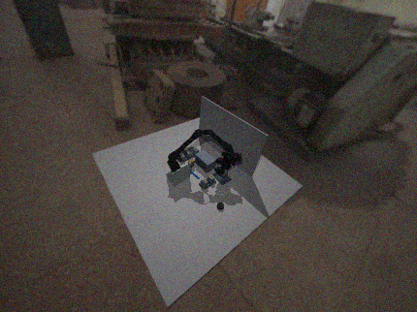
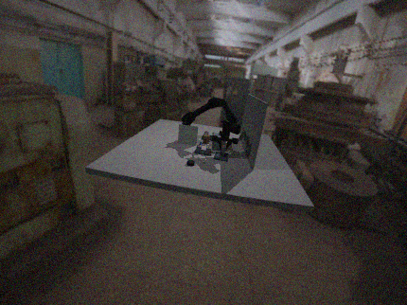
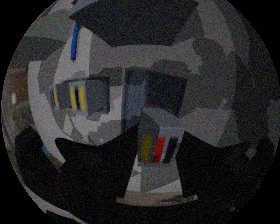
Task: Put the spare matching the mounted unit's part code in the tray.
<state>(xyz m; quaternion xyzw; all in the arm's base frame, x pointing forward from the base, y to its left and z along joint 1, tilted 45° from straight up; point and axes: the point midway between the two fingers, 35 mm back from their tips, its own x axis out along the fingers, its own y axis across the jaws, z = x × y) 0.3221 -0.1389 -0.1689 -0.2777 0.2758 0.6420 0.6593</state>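
My gripper (image 3: 155,127) (image 1: 224,165) (image 2: 227,141) is shut on a small grey spare (image 3: 154,147) with a yellow and a red stripe, held just above the white board. In the wrist view another spare (image 3: 79,97) with yellow and black stripes lies ahead on the left. The dark square tray (image 3: 164,91) lies ahead on the right. A thin blue stick (image 3: 75,41) lies farther off. The grey-blue mounted unit sits under the arm's arc. A small grey plate stands upright as a separate screen; the mounted unit's back code is not readable.
A tall grey panel (image 1: 233,133) (image 2: 253,121) stands upright just behind the arm. A small black knob (image 1: 220,205) (image 2: 190,162) lies in front of the parts. More small parts (image 1: 208,182) lie beside the gripper. Workshop clutter surrounds the white board (image 1: 160,231).
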